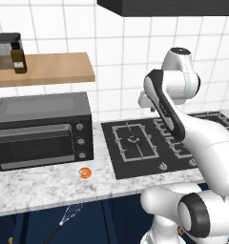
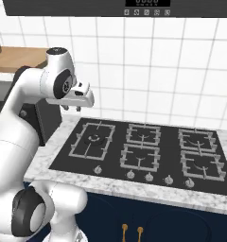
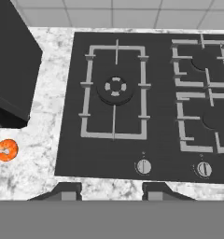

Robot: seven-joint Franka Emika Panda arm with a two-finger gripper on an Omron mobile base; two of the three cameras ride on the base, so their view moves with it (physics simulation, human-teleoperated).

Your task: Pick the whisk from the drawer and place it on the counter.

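Silvery whisk (image 1: 68,215) lies in the drawer (image 1: 88,221); pincer (image 3: 111,191) hangs spread apart over the counter (image 3: 44,158).

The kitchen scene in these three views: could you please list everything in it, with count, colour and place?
whisk: one, silvery wires, dark handle, in the open drawer below the counter edge.
drawer: one, navy, open.
counter: one, white-grey marble.
orange object: one, small, on the counter in front of the oven.
toaster oven: one, black, on the counter, left of the hob.
hob: one, black, grey grates, set in the counter.
shelf: one, light wood, on the wall above the oven.
bottle: one, dark, on the shelf.
gripper: one, dark fingertips apart, above the hob's left part.
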